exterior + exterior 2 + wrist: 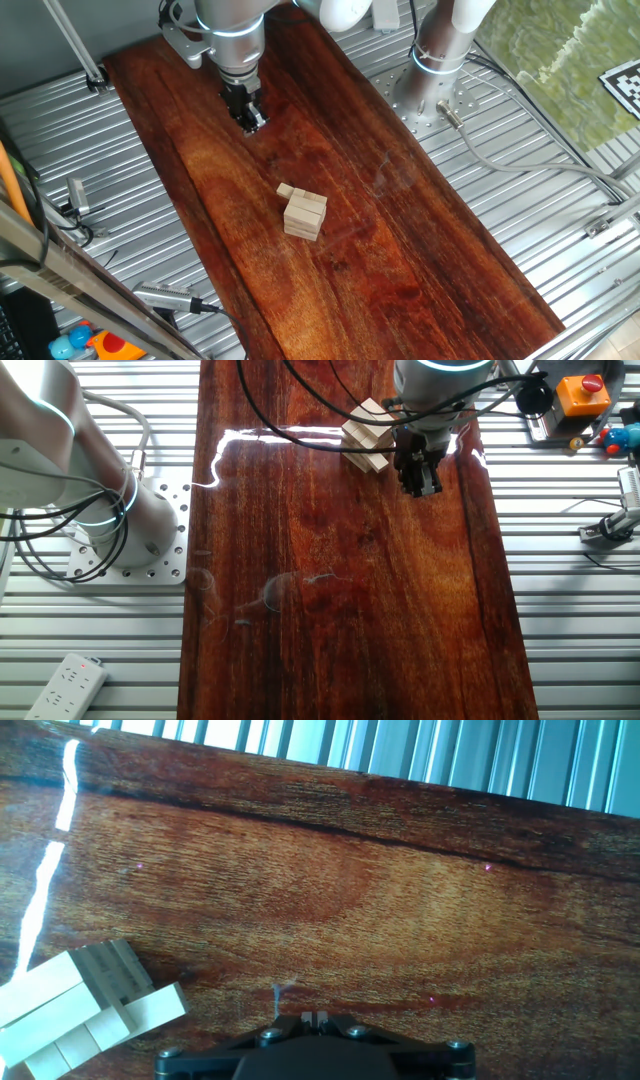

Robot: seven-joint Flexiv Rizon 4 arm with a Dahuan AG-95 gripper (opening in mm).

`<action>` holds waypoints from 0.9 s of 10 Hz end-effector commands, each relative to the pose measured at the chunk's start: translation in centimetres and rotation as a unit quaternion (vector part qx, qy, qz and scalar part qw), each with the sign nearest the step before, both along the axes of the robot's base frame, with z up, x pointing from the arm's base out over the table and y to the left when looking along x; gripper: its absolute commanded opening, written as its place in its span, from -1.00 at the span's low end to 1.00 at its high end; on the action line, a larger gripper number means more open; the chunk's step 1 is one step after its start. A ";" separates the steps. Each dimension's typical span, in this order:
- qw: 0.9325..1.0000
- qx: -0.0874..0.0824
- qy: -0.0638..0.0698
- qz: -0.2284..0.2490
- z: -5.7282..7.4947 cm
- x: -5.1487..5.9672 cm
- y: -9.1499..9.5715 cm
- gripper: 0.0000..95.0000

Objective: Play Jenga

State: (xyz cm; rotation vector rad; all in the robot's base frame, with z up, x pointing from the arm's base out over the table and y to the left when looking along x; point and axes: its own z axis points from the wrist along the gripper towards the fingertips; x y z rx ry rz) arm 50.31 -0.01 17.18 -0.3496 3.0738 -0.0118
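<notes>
I see my gripper (251, 120) above the wooden board (400, 250), fingers pressed together and holding nothing, apart from the Jenga stack (305, 214).

A white and silver arm (232, 25) with glowing blue joint rings. Black cables (320, 390) trail from it. The gripper (247, 108) is black, with screws.

Arm reaches down — gripper (251, 121) points downward, fingers together (nothing held between them).
</notes>
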 end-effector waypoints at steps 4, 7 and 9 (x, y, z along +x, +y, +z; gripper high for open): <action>0.998 0.008 0.054 0.015 0.2 6.7 0.4 -1.00; 0.998 0.006 0.055 0.013 0.2 6.6 0.4 -1.00; 0.999 0.007 0.052 0.009 0.3 6.5 0.3 -1.00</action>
